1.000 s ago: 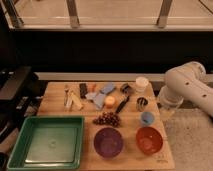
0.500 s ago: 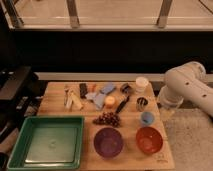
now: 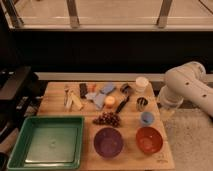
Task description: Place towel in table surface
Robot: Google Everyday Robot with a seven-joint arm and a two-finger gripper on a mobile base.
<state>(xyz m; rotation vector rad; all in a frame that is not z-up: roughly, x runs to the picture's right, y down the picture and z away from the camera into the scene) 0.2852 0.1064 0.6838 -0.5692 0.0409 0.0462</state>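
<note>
A crumpled light-blue towel (image 3: 94,96) lies on the wooden table (image 3: 60,111), towards the back middle, among other small items. My white arm comes in from the right, and its gripper (image 3: 167,109) hangs at the table's right edge, just right of a metal cup (image 3: 142,103). The gripper is well away from the towel and touches nothing that I can see.
A green tray (image 3: 45,142) sits front left, with a purple bowl (image 3: 108,141) and an orange bowl (image 3: 149,139) at the front. Grapes (image 3: 107,119), a small blue cup (image 3: 146,118), a white cup (image 3: 141,82), an orange piece (image 3: 109,101), a black tool (image 3: 122,104) and cutlery (image 3: 67,95) are scattered around the towel.
</note>
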